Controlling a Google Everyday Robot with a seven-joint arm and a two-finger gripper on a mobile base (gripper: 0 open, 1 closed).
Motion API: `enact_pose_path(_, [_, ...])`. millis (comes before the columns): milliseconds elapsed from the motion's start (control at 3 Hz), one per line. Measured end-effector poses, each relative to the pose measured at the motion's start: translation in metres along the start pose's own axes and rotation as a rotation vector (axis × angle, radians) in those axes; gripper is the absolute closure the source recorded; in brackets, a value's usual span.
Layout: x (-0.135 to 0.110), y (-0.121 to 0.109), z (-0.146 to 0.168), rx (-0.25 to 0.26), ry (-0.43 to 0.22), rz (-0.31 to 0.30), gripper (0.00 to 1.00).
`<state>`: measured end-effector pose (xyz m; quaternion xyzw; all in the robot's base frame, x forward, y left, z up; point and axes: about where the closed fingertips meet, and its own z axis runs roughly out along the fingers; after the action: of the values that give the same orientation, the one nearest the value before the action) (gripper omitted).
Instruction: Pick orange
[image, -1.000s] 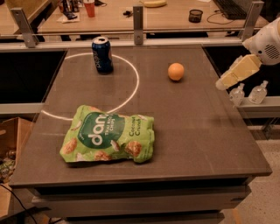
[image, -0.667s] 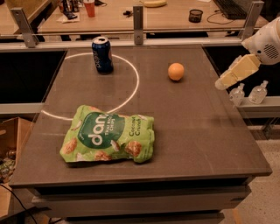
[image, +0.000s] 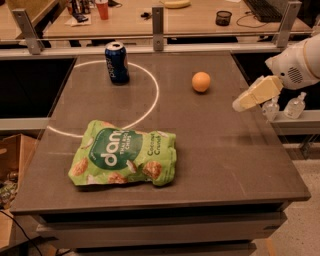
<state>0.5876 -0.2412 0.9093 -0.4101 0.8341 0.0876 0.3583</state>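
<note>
The orange (image: 201, 81) is a small round orange fruit lying on the dark grey table (image: 210, 150), right of the middle and toward the back. My gripper (image: 240, 104) hangs over the table's right edge, on a white arm that comes in from the right. It is to the right of the orange and a little nearer the front, apart from it and holding nothing.
A blue soda can (image: 116, 62) stands at the back left inside a white arc. A green snack bag (image: 122, 159) lies at the front left. Two small clear bottles (image: 294, 106) stand on a ledge beyond the right edge. A railing with posts runs along the back.
My gripper has moved slightly left and down along the table's right edge. The orange, can and bag have not moved.
</note>
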Motion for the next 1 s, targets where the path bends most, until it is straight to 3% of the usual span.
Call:
enact_pose_path(667, [-0.007,0.014,0.052,-0.057,-0.072,0.001,0.00])
enact_pose_path(1000, [-0.016,0.007,0.073,-0.068,-0.110,-0.012,0.00])
